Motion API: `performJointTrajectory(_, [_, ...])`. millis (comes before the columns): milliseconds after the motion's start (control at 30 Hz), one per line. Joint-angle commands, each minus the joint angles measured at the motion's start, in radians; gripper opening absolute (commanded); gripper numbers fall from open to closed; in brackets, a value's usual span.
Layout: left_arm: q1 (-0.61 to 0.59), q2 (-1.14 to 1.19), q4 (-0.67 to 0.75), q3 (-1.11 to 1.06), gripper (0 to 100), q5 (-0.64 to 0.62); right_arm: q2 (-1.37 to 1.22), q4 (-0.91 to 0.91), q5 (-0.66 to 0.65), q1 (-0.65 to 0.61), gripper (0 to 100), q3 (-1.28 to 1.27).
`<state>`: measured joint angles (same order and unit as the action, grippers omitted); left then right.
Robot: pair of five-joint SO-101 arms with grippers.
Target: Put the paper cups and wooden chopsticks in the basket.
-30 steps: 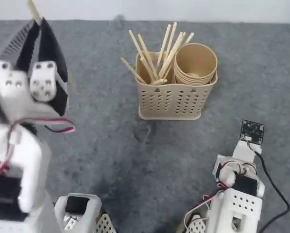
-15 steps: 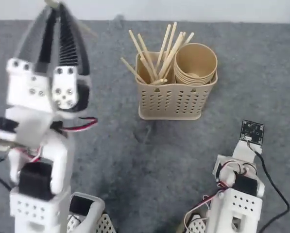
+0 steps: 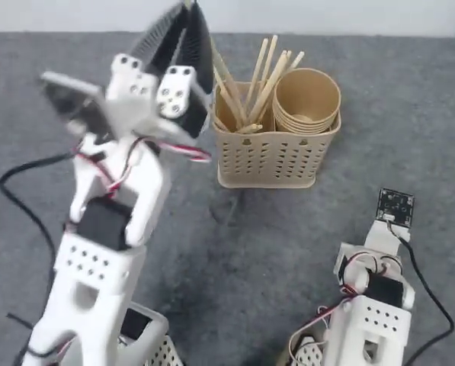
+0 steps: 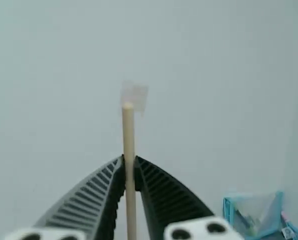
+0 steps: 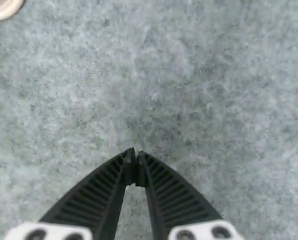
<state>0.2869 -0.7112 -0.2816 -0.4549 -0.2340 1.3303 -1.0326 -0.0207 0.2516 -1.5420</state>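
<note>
The beige slotted basket [image 3: 277,156] stands on the grey carpet, holding a stack of paper cups [image 3: 307,99] on one side and several wooden chopsticks [image 3: 250,84] on the other. My left gripper [image 3: 187,19] is raised just left of the basket's chopstick side, shut on one wooden chopstick [image 4: 129,165] that sticks up between its black fingers [image 4: 158,192]. My right gripper [image 5: 135,167] is shut with nothing in it, pointing down at bare carpet; its arm [image 3: 372,297] rests folded at the front right.
A pale wall runs along the table's far edge. A light blue object [image 4: 253,212] lies off to the side in the left wrist view. A bit of the basket's foot [image 5: 1,7] shows in the right wrist view.
My left arm has swung from the far left toward the basket, carrying the chopstick with it. The right arm has not moved.
</note>
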Motion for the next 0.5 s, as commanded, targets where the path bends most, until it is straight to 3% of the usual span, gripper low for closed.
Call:
performJointTrajectory(0, [0.011, 0.040, 0.032, -0.024, 1, -0.018, 0.018, 0.018, -0.017, -0.004, 0.8, 0.009])
performJointTrajectory(300, [0.011, 0.052, -0.025, -0.124, 2, -0.014, 0.018, 0.018, -0.017, -0.004, 0.8, 0.009])
performJointTrajectory(467, [0.011, 0.052, -0.201, -0.021, 16, -0.018, 0.018, 0.018, -0.017, -0.004, 0.8, 0.009])
